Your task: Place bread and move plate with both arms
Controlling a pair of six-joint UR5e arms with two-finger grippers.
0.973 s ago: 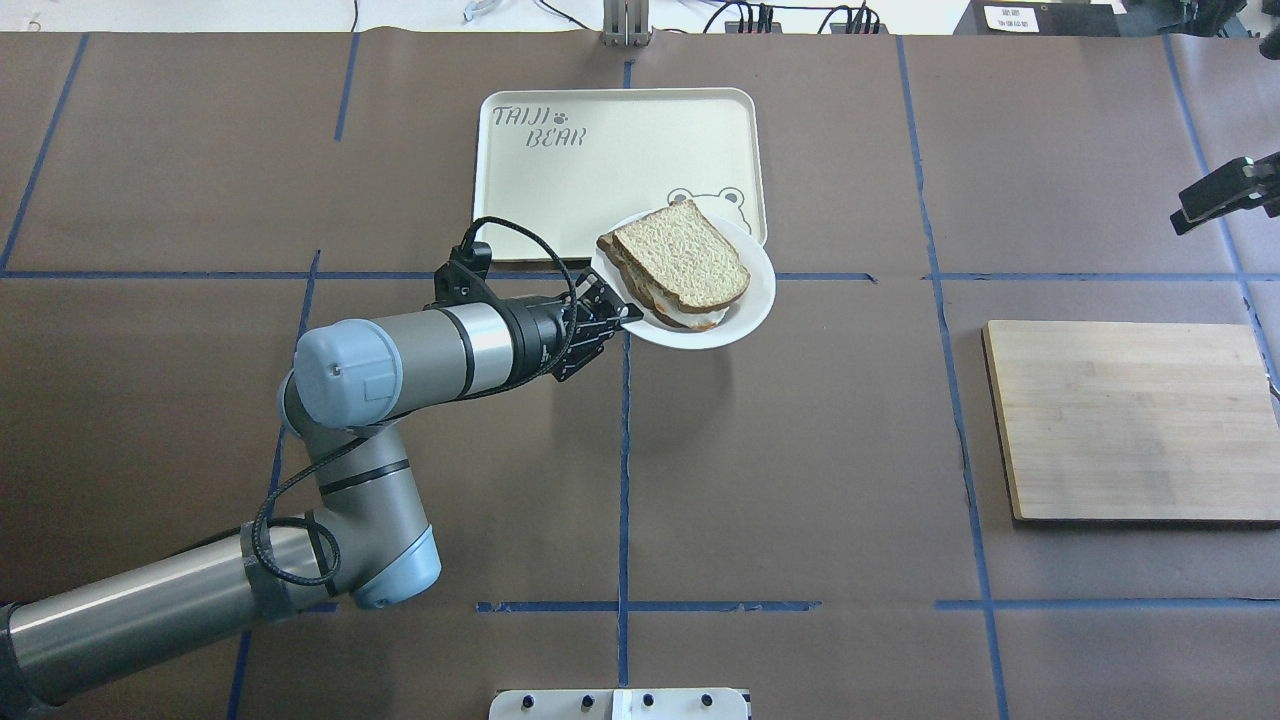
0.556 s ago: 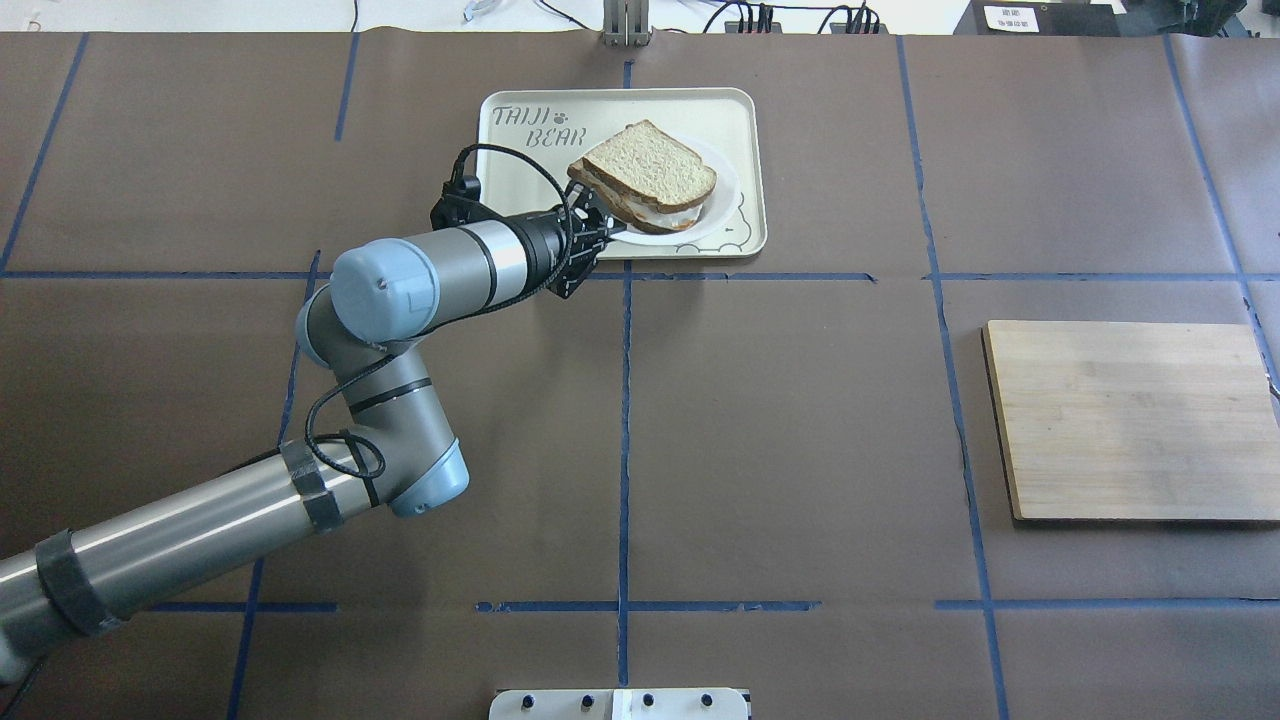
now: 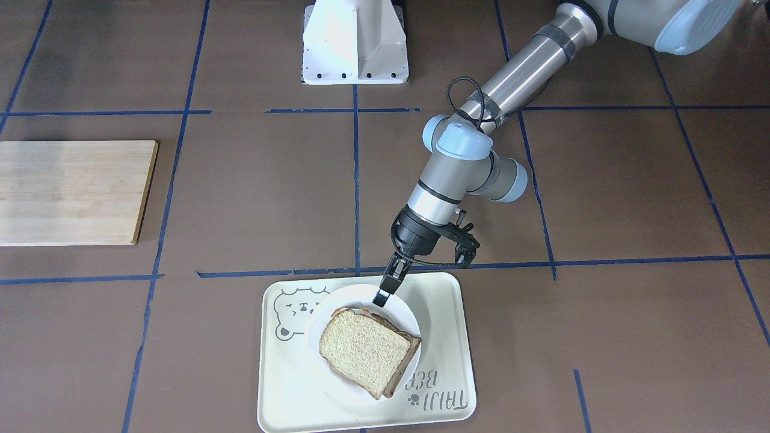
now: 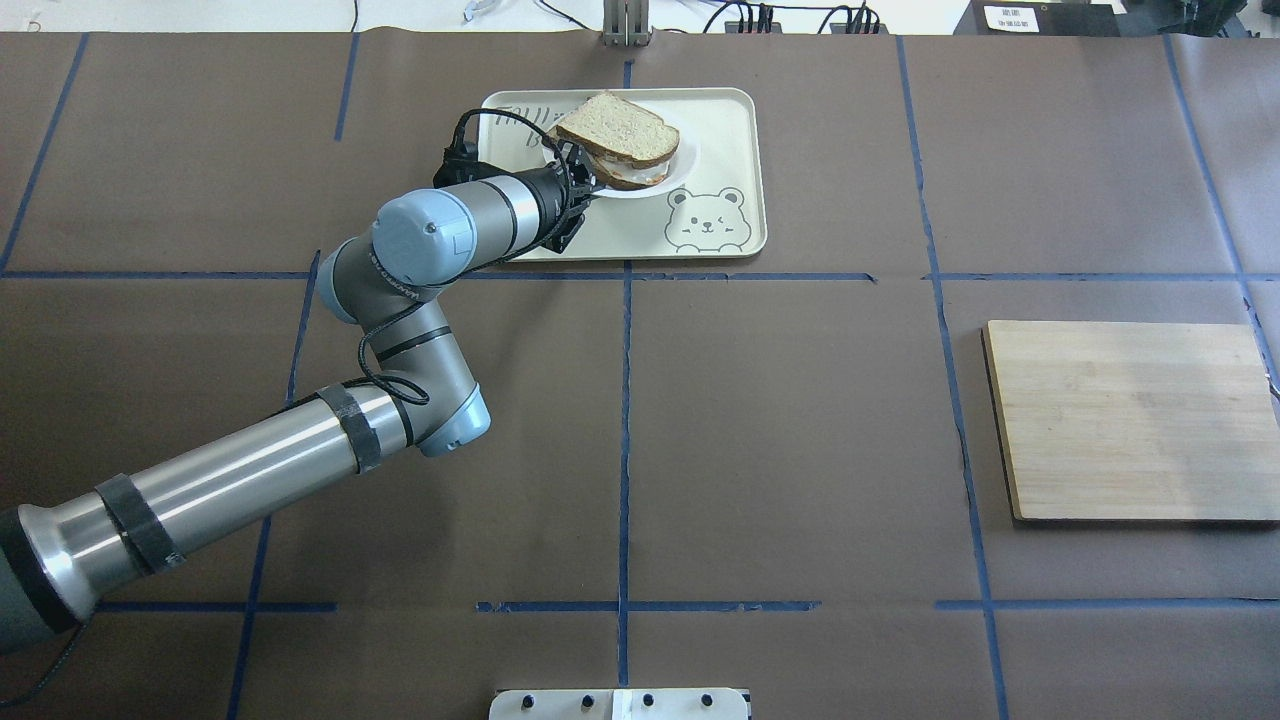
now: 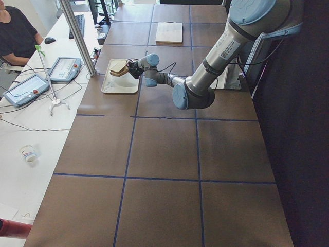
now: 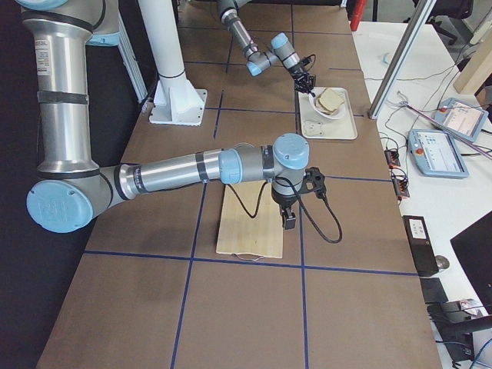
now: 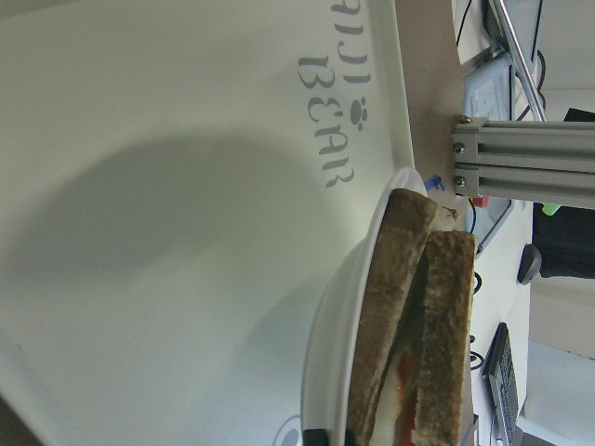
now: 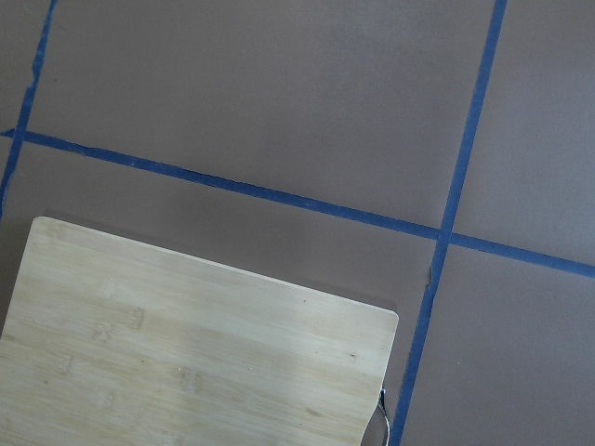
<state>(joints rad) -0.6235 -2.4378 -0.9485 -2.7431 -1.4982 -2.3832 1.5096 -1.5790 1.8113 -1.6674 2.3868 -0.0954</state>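
Note:
My left gripper (image 4: 580,185) is shut on the near rim of the small white plate (image 4: 635,191) and holds it just above the tray's far left part. The speckled tan bread (image 4: 617,130) lies on top of a filling and a second bread slice on that plate. The front-facing view shows the left gripper (image 3: 383,294), the plate (image 3: 346,300) and the bread (image 3: 361,352). The left wrist view shows the plate rim (image 7: 325,353) and the bread (image 7: 451,316) edge-on. My right gripper (image 6: 288,219) hangs over the cutting board's edge; I cannot tell whether it is open or shut.
The cream bear tray (image 4: 720,120) lies at the far middle of the table, also seen in the front-facing view (image 3: 445,337). A wooden cutting board (image 4: 1130,420) lies at the right, also in the right wrist view (image 8: 186,353). The white robot base (image 3: 355,42) stands at the near edge.
My left arm carried the plate with the bread from the tray's near right corner away and leftwards over the tray. The right gripper left the overhead view's right edge.

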